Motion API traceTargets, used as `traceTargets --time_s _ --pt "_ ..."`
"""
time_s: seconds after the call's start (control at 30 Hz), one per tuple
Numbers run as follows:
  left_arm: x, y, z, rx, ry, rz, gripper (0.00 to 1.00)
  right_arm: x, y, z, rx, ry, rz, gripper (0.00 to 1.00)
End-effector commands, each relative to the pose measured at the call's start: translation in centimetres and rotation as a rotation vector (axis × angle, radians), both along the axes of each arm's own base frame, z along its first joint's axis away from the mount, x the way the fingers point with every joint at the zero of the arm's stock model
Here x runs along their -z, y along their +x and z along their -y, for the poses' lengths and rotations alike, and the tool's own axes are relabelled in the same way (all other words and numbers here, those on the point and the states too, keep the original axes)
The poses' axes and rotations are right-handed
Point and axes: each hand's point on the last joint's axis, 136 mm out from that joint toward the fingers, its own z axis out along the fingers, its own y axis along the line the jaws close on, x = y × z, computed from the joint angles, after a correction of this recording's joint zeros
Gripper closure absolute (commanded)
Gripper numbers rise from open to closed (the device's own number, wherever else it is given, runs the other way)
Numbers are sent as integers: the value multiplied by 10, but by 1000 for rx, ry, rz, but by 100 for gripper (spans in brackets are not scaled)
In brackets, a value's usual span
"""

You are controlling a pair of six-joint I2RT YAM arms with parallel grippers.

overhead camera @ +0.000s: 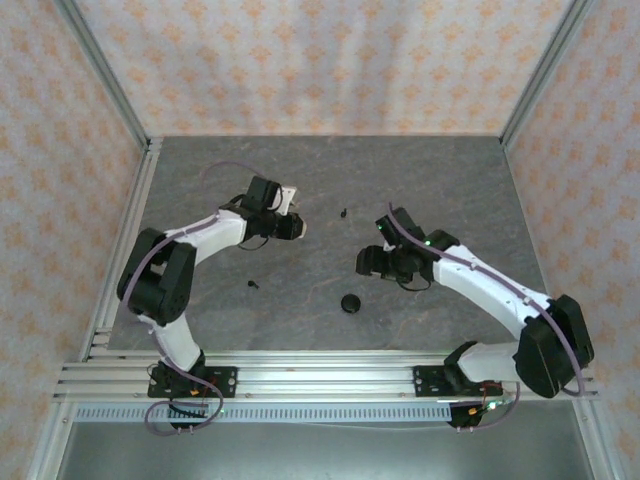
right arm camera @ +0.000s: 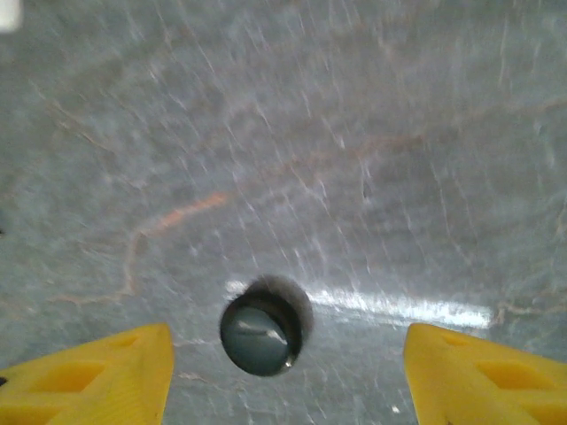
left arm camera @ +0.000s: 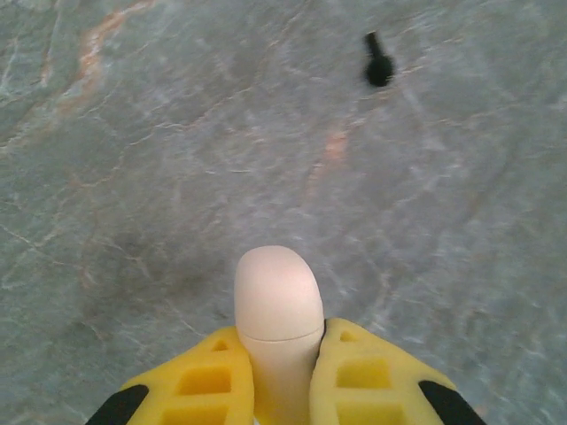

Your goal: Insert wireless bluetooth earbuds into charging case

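Firmly, the left jaws pinch a white charging case [left arm camera: 278,310] with rounded ends, its seam just above the yellow fingers [left arm camera: 208,381]. One black earbud [left arm camera: 378,64] lies on the grey desk [left arm camera: 133,177] well ahead of it. The right jaws stand wide apart over a blurred round black piece [right arm camera: 264,326], perhaps another case, and a second black earbud [overhead camera: 252,285] lies near the left arm.
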Motion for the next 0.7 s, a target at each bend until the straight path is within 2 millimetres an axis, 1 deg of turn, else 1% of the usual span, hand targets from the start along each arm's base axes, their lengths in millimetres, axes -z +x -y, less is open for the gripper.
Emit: traceTargets --time_s 0.0,0.1,0.17,0.27,0.4,0.5,0.67 --pt "6 8 -15 -13 93 -29 88 7 -8 -7 -2 -41 -28 30" --pt "10 12 -21 -7 148 -39 80 16 -15 -13 -38 -90 -70 30" --pt "8 15 -25 -4 176 -39 73 21 -18 -18 -58 -103 -96 30" --pt "4 18 -32 -5 215 -41 66 28 -22 -25 -81 -119 -127 30" --pt "-12 21 -44 -23 264 -9 56 32 -23 -31 -94 -127 -151 29" --pt "-26 19 -51 -33 289 20 49 33 -22 -33 -95 -131 -159 28" --pt "-45 6 -57 -40 290 50 47 39 -24 -34 -118 -180 -186 27"
